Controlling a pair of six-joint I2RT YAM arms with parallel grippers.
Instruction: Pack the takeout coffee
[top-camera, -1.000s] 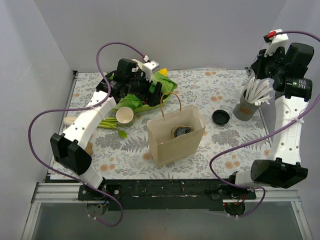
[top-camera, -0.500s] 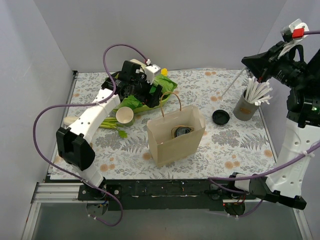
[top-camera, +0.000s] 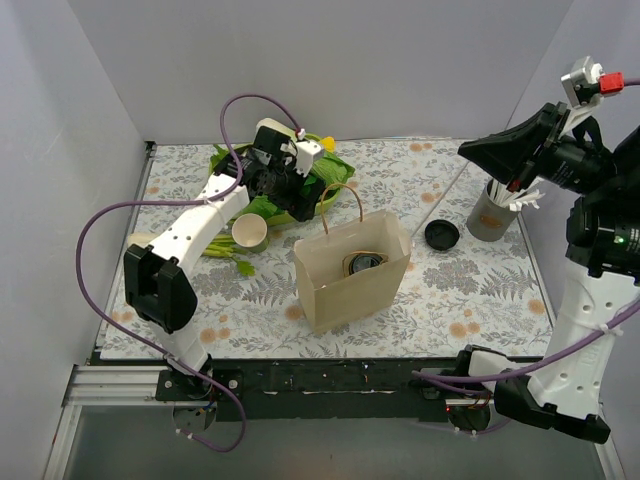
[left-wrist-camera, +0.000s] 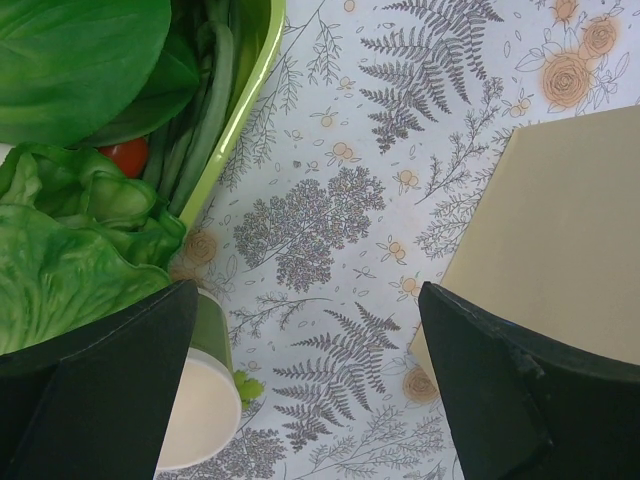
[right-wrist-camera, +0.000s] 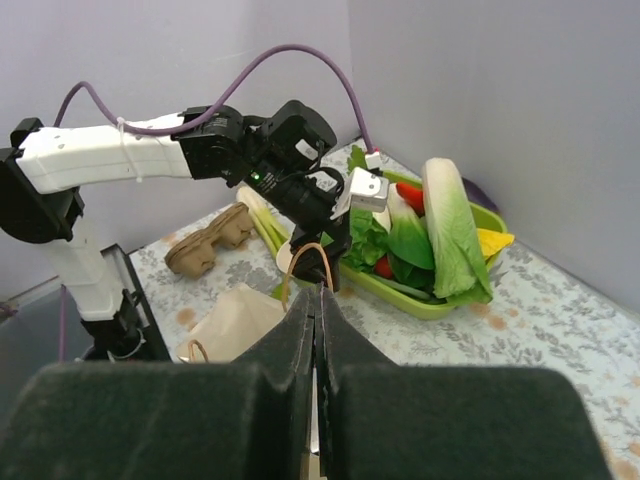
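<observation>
Already down inside the paper bag (top-camera: 335, 295): the coffee cup (top-camera: 366, 264), black lid on. Right of the bag, up high: right jaws pinched shut, apparently on a thin white straw (top-camera: 450, 188). Behind the bag's left corner, over the salad tray (top-camera: 318, 205): left jaws spread wide, empty. Looks like the straw step. Next, needs a swing across and a clean drop into the bag's mouth.

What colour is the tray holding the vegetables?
The tray is lime green; the right wrist view shows it best.

One bag (top-camera: 345, 290), one lidded cup (top-camera: 366, 264), one open cup (top-camera: 248, 232), one loose lid (top-camera: 441, 234), one straw cup (top-camera: 488, 222), one separate straw (top-camera: 446, 182)
</observation>
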